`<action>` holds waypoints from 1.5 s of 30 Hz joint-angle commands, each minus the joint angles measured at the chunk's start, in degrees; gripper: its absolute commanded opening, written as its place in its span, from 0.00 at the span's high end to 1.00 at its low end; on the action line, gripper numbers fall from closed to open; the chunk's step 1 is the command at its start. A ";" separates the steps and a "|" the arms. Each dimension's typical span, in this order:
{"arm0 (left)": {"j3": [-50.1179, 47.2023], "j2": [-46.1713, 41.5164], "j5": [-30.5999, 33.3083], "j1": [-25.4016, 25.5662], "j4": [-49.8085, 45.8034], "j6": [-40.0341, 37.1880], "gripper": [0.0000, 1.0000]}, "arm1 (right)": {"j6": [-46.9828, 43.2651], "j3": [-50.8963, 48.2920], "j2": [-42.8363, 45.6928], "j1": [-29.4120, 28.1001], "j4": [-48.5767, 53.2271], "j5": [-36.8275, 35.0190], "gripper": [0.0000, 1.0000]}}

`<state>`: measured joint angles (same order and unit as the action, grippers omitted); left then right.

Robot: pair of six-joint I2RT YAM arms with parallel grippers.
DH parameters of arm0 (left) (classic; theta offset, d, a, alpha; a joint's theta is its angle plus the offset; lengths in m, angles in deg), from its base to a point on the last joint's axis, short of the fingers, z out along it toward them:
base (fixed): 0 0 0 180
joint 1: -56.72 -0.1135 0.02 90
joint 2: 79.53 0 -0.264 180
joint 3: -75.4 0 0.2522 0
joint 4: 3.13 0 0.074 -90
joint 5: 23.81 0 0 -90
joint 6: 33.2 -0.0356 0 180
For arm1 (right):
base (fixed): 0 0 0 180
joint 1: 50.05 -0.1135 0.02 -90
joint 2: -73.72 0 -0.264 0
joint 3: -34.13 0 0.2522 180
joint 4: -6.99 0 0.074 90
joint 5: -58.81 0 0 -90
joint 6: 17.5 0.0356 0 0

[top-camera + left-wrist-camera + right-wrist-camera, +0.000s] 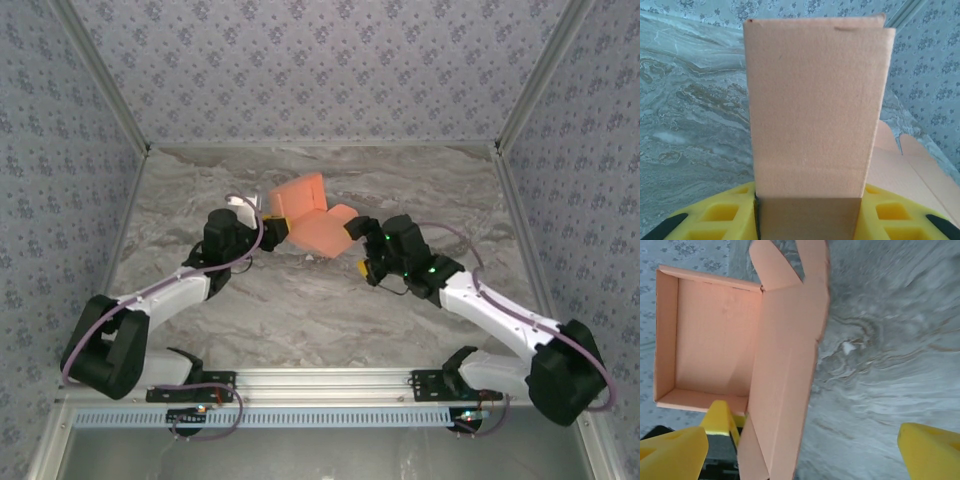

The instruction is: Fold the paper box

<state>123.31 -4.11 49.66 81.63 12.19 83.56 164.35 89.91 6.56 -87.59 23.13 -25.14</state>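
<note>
Yellow fingers [722, 216] of the left gripper [266, 232] sit lowest and closest in its wrist view. They are narrowed onto one wall of the box [300, 208], which rises straight up between them. That hand holds the box at mid-table [300, 310], toward the back wall.

From the grip the box runs rightward. First comes the open tray [710, 340], its hollow facing the right wrist camera. Then comes the lid [785, 365], hinged along the tray's right side and standing out toward the other arm.

The lid's long edge runs away from the right gripper [801, 452], roughly in line with its fingers. The lid's near end stands between them, closer to the finger on the picture's left and apart from both. Those jaws are spread wide and carry nothing.

The right gripper is the free hand nearer the lid, so the fold likely turns on it pushing or pinching that panel leftward over the tray
</note>
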 commanded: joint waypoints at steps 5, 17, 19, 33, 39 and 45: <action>-1.65 -2.99 1.75 0.88 3.25 3.09 0.61 | 4.84 2.91 -6.71 -0.55 -14.48 -2.93 0.36; -2.51 -5.57 1.61 1.02 0.32 5.79 0.11 | -14.72 11.37 -9.94 4.53 3.64 1.92 1.00; -2.17 -7.58 0.87 0.94 -2.77 5.95 0.01 | -23.59 15.83 -10.63 5.57 11.67 2.19 1.00; 7.40 -14.33 8.55 -2.26 -41.32 0.05 0.01 | -103.06 50.26 -28.12 3.62 64.70 -9.67 0.98; 3.16 -13.05 5.53 -2.32 -32.05 0.39 0.01 | -118.10 54.41 -31.45 1.70 66.96 -10.94 0.99; -3.81 -13.19 2.86 0.40 -18.20 0.21 0.01 | -127.46 61.35 -37.17 0.98 66.34 -9.17 0.95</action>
<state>121.43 -17.12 54.21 80.77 -14.89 84.79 46.02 147.85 -28.02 -86.08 87.41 -34.83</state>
